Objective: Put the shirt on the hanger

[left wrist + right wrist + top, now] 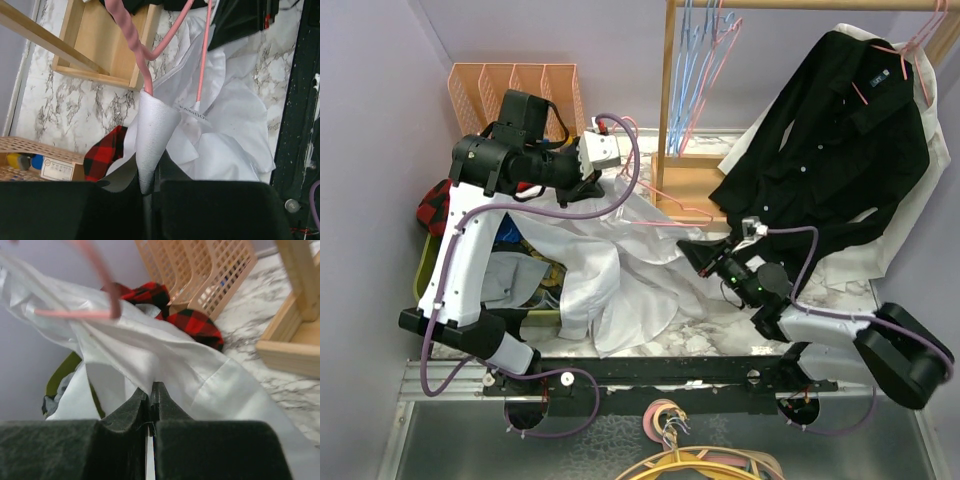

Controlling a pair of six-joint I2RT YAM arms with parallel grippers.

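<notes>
The white shirt (620,275) hangs in crumpled folds from my raised left gripper (594,188) down to the marble table. In the left wrist view a cone of its fabric (152,135) runs into the left gripper (147,187), which is shut on it. The pink hanger (202,65) rises out of that cone, and its wire (685,208) shows beside the shirt's top. My right gripper (688,250) sits low at the shirt's right side. Seen from the right wrist, it (151,390) is shut on a fold of the shirt (165,355), with the hanger (102,270) blurred above.
A wooden rack (670,100) stands at the back with light-blue hangers (698,50) on it. A black shirt (820,150) hangs at the right. A plaid shirt (435,205) lies by a green bin (423,265), in front of a peach mesh organizer (510,90).
</notes>
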